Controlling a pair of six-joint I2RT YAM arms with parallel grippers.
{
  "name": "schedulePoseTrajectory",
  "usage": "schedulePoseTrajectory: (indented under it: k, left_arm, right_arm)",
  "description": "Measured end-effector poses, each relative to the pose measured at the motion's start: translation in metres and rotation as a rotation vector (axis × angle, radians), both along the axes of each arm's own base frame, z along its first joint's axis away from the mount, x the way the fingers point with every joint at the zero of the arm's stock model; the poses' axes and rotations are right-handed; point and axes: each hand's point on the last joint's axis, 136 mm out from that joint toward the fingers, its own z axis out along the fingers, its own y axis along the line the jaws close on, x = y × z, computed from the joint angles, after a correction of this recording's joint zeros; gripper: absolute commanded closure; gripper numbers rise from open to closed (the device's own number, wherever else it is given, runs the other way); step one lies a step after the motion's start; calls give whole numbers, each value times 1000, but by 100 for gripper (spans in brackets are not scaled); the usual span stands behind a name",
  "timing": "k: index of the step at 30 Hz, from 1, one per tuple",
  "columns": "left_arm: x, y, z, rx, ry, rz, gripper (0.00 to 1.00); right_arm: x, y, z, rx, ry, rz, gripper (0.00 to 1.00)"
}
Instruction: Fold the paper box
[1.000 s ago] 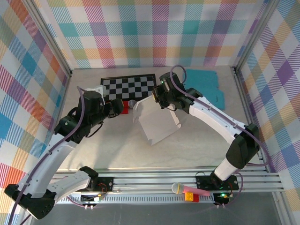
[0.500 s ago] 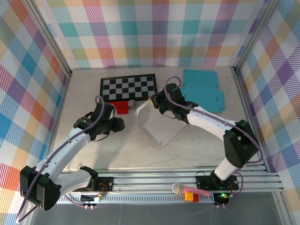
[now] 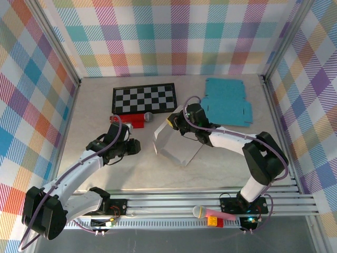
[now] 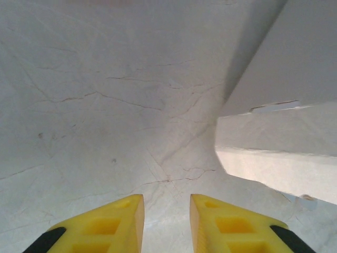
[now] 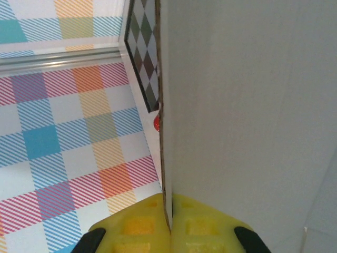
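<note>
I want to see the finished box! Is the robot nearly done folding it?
Not yet. Done: the white paper box has a side standing up. In hand: the right gripper pinches a panel's edge, while the left gripper sits beside the box, empty. Left: it isn't a closed box shape yet.

The paper box (image 3: 178, 147) is white card, matt and smooth, its cut edge rougher and brownish; the worktop (image 4: 95, 105) is pale, stone-like, finely veined (a dull sheen only); the left gripper (image 4: 166, 211) and right gripper (image 5: 169, 211) have moulded yellow plastic fingers, faintly glossy; the teal sheet (image 3: 226, 100) by the far right corner looks matt card.
</note>
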Motion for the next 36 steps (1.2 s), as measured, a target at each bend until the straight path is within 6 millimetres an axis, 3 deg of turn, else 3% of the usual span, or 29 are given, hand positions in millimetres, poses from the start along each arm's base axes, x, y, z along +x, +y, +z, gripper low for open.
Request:
schedulePoseTrajectory:
  k: [18, 29, 36]
  left_arm:
    - [4, -48, -35, -19, -86, -270, 63]
    - [19, -56, -26, -8, -182, -282, 62]
    - [18, -65, -30, -5, -191, -321, 61]
  right_arm:
    - [2, 10, -11, 46, -24, 55, 100]
    - [4, 13, -12, 64, -25, 63, 100]
    - [6, 11, -15, 69, -13, 55, 100]
